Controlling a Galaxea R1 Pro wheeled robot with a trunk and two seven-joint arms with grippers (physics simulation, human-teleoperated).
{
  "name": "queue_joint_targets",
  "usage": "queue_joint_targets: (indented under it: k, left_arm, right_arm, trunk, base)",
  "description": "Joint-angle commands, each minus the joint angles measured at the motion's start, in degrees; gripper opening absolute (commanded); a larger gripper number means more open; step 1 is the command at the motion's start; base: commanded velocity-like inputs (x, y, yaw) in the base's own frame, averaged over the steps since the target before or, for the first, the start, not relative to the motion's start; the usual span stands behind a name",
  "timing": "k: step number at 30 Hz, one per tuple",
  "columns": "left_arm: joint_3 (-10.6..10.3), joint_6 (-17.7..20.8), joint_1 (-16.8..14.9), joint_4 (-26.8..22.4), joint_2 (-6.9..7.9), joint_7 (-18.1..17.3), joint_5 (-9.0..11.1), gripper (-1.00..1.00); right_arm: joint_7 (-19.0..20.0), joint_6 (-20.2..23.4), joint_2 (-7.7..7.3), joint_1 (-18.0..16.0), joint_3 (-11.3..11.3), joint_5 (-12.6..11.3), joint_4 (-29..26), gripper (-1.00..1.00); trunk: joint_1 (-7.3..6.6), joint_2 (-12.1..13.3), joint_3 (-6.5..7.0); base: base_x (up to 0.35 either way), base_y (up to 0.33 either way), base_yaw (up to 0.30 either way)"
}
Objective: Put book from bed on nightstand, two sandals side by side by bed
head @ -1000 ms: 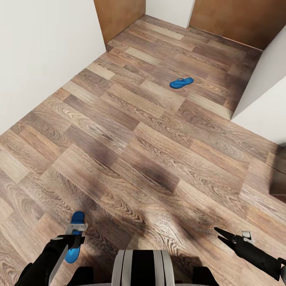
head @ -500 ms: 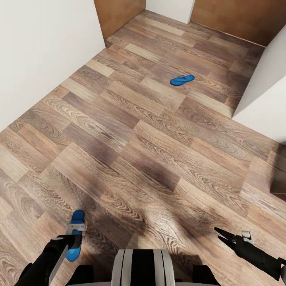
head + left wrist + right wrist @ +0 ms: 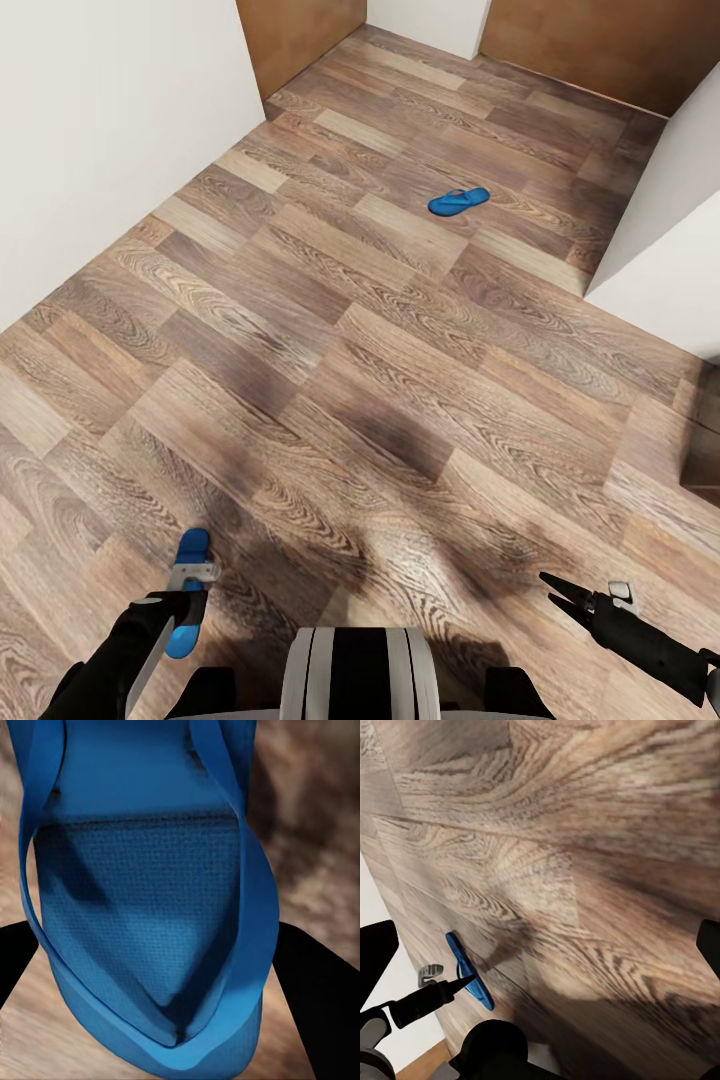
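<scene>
One bright blue sandal [image 3: 459, 201] lies flat on the wood-plank floor far ahead, near the brown doors. The other sandal [image 3: 187, 592] hangs low at my left side, with my left gripper [image 3: 190, 600] shut on it. The left wrist view looks straight onto this sandal's sole and thong straps [image 3: 150, 915], with a dark finger [image 3: 319, 1005] on either side. My right gripper [image 3: 558, 590] hovers over the floor at the lower right, open and holding nothing. The right wrist view looks across to the held sandal [image 3: 469, 975]. Bed, book and nightstands are out of view.
A white wall [image 3: 100, 150] runs along the left and a white wall corner [image 3: 670, 240] juts in at the right. Brown doors [image 3: 600, 50] close off the far end. A dark wooden piece [image 3: 705, 440] shows at the right edge. Open floor [image 3: 380, 350] lies between me and the far sandal.
The whole view shifted slightly a second ago, so the camera moved a little. Both arms and the held sandal stay as they were.
</scene>
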Motion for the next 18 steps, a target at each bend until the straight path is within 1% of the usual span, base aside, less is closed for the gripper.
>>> queue_joint_targets:
  k: [1, 6, 18]
  left_arm:
    - [0.00, 0.30, 0.00, -0.09, -0.02, 0.27, -0.15, -1.00]
    - [0.00, 0.31, 0.00, -0.09, -0.05, 1.38, -0.10, -1.00]
    - [0.00, 0.31, 0.00, -0.09, -0.05, 1.55, -0.07, -1.00]
  right_arm:
    - [0.04, 0.36, -0.01, -0.01, -0.02, -0.23, 0.01, 1.00]
    - [0.04, 0.36, -0.01, -0.01, -0.02, -0.23, 0.00, 1.00]
    - [0.04, 0.36, -0.01, -0.01, -0.02, -0.26, -0.03, 1.00]
  trunk:
    - [-0.01, -0.01, -0.03]
    - [-0.14, 0.06, 1.08]
    - [-0.45, 0.22, 3.74]
  base:
    - [0.000, 0.000, 0.000]
    - [0.000, 0.000, 0.000]
    - [0.000, 0.000, 0.000]
